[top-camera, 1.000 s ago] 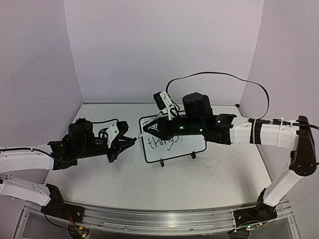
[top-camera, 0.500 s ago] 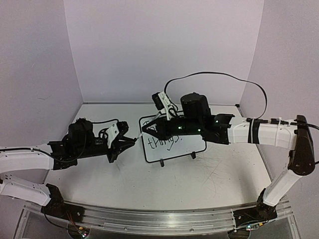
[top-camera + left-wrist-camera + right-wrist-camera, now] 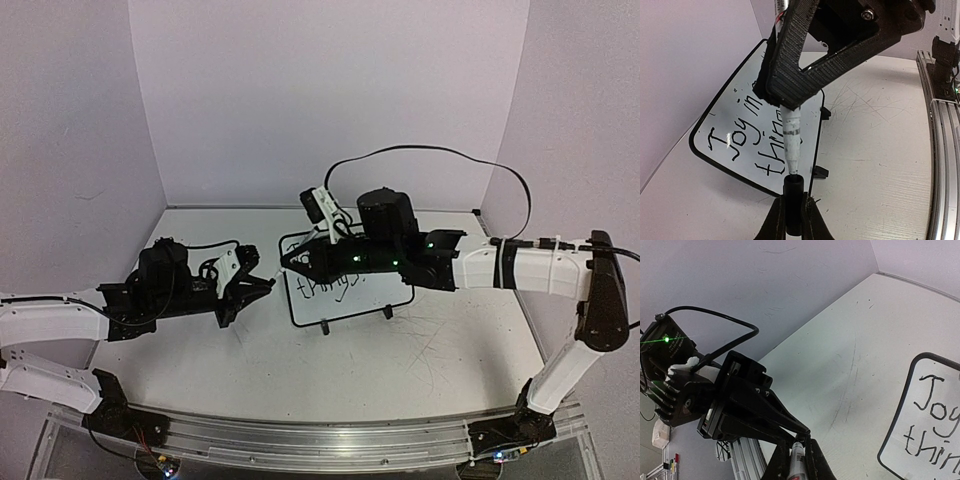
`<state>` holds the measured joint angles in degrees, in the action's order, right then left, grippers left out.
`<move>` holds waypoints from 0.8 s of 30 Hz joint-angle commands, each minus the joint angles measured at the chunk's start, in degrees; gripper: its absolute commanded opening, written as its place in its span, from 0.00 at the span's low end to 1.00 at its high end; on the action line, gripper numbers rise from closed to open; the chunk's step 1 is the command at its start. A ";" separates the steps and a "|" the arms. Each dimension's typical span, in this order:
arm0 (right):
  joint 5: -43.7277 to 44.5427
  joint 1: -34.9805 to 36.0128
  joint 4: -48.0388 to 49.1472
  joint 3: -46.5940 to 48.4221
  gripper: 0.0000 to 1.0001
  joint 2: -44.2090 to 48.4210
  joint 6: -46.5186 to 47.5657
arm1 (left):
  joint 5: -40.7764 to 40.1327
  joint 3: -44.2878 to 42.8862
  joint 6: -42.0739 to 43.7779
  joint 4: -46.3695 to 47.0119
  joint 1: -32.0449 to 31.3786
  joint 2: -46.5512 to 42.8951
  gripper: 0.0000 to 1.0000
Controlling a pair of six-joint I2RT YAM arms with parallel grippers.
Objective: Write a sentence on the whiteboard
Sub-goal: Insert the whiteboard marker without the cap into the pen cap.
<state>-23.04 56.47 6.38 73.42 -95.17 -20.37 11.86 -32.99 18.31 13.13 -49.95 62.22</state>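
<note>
The whiteboard (image 3: 372,291) stands on its two black feet mid-table, partly hidden by my right arm. The sentence (image 3: 742,131) shows on it as "Joy in" over "thin", the rest hidden; the right wrist view (image 3: 934,412) shows "Joy" over "thin". My left gripper (image 3: 793,210) is shut on a black marker cap (image 3: 793,200), open end up. My right gripper (image 3: 798,456) is shut on a white marker (image 3: 791,135). The marker's tip sits at the cap's mouth. Both grippers meet just left of the board (image 3: 277,272).
The white tabletop (image 3: 880,150) is scratched. Purple walls close in the back and sides. A metal rail (image 3: 300,440) runs along the near edge. A black cable (image 3: 440,152) loops above my right arm.
My right gripper has moved left with the marker, away from the board's face, until its tip meets the cap in my left gripper. The left arm has hardly moved.
</note>
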 commanded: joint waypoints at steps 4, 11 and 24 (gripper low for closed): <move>1.50 0.73 0.77 3.40 0.00 -1.98 1.35 | 0.53 -3.05 0.65 2.34 -0.32 -0.12 0.00; 1.81 1.16 -0.95 4.06 0.00 -3.54 2.24 | 0.33 -3.21 0.70 2.11 -0.32 -0.53 0.00; -0.07 0.94 -2.08 1.56 0.00 -2.52 2.94 | -0.34 -2.87 0.25 1.93 -0.28 -2.01 0.00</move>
<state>-22.04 57.04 5.08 75.61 -97.80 -18.07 10.70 -32.99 18.26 11.44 -49.87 62.19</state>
